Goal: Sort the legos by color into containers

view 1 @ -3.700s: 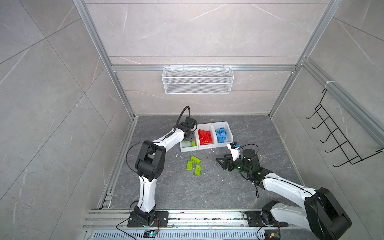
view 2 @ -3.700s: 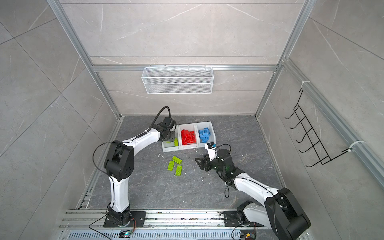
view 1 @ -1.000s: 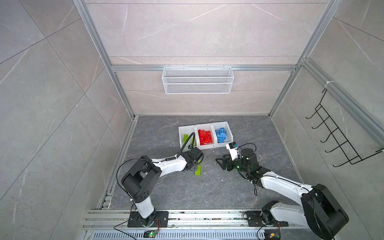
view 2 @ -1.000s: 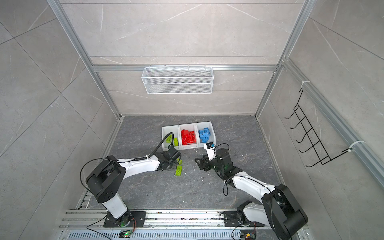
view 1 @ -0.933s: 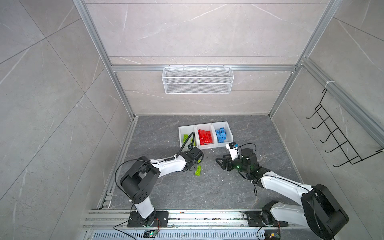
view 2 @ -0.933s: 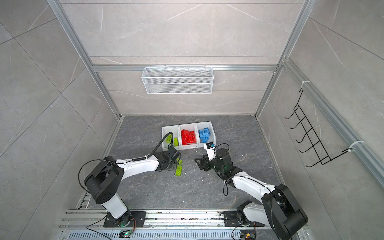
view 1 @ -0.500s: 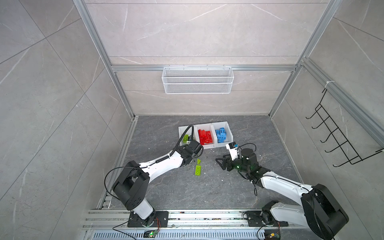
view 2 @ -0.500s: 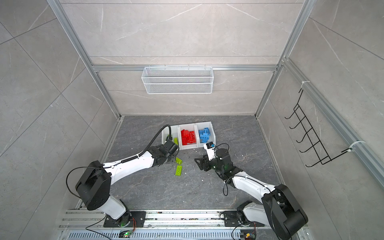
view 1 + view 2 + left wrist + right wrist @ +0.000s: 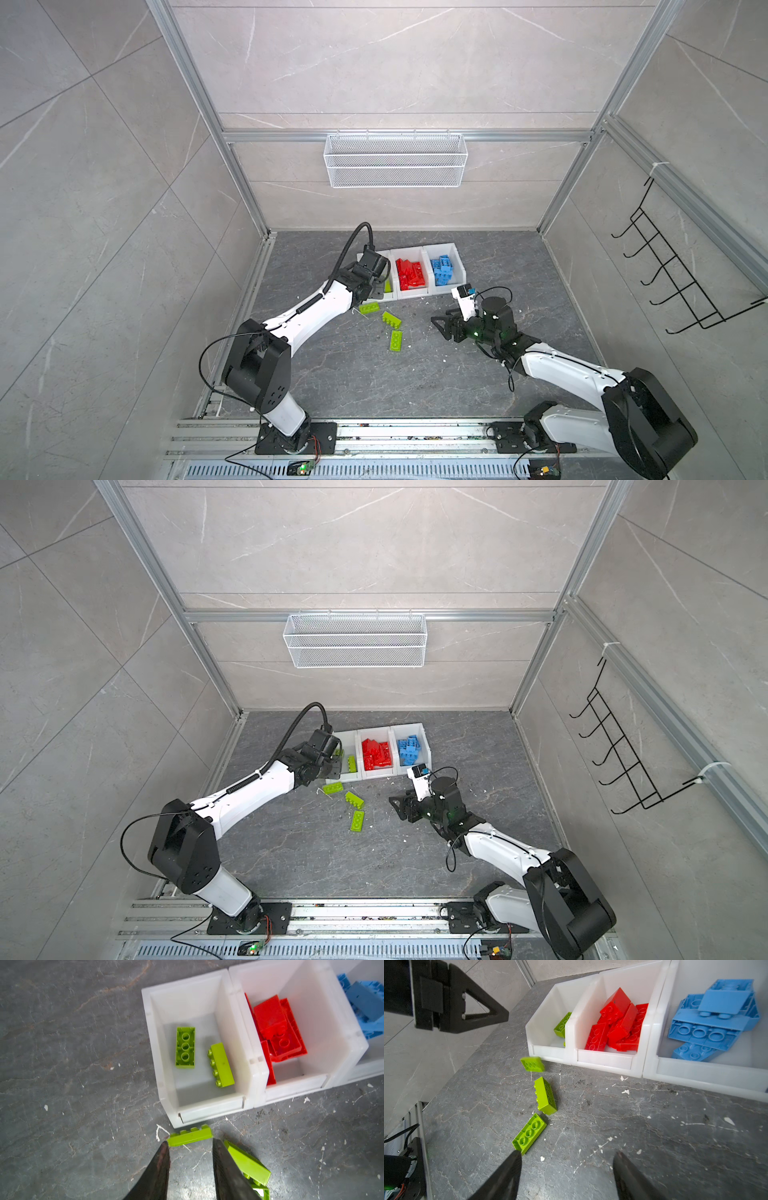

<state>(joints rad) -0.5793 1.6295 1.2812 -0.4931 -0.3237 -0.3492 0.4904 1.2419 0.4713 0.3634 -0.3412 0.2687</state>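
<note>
Half a second back the left arm hung lower, over the loose pieces. It has since swung up to the green bin (image 9: 199,1113), the leftmost of the three joined bins at the centre of both top views. One lime brick (image 9: 190,1136) that did not show on the table (image 9: 654,1126) then now lies just in front of that bin's low front, outside it. It looks smeared in the right wrist view, so it may not have settled. Two sorted greens (image 9: 185,1047) already lie inside the bin, while the red bricks (image 9: 616,1022) fill the middle bin (image 9: 604,1061) and the blue bricks (image 9: 716,1016) the right-hand bin (image 9: 695,1072). Two loose greens (image 9: 545,1096) lie close together lower in the top views. The left fingers (image 9: 160,1167) stand narrowly apart with nothing between them, their tips well above the stray brick. The right fingers (image 9: 506,1178) are spread wide and empty, to the right of the loose greens, unmoved. To do this step well, I would let the brick come to rest and widen the left fingers. I would then close across its narrow width at mid-length, lift it clear of the front lip, and release it well inside without nudging the bin.
</note>
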